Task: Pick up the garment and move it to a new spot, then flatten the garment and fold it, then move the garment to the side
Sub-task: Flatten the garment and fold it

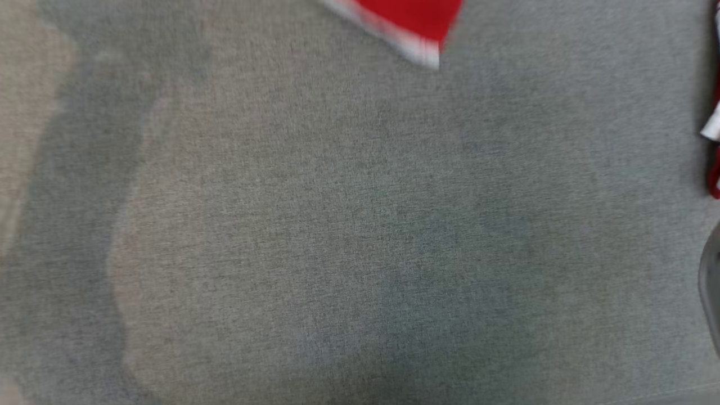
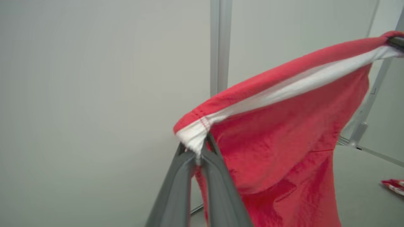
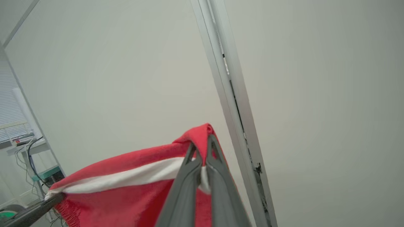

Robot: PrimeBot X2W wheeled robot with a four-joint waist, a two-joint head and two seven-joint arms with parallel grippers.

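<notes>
The garment (image 2: pixel 284 132) is red with a white band along one edge, and it hangs stretched in the air between both grippers. My left gripper (image 2: pixel 197 148) is shut on the white-banded corner. The right gripper (image 3: pixel 202 151) is shut on the other end of the white-banded edge of the garment (image 3: pixel 126 189). In the left wrist view the right gripper's dark tip (image 2: pixel 396 42) shows at the band's far end. A blurred red and white corner of the garment (image 1: pixel 413 22) dips into the top of the head view.
A grey cloth-covered table (image 1: pixel 315 225) lies below. Another red and white piece (image 1: pixel 715 112) sits at its right edge, also seen as a red and white scrap (image 2: pixel 393 186). A metal post (image 2: pixel 220 44) stands against the pale wall. A desk with cables (image 3: pixel 19 138) stands beyond.
</notes>
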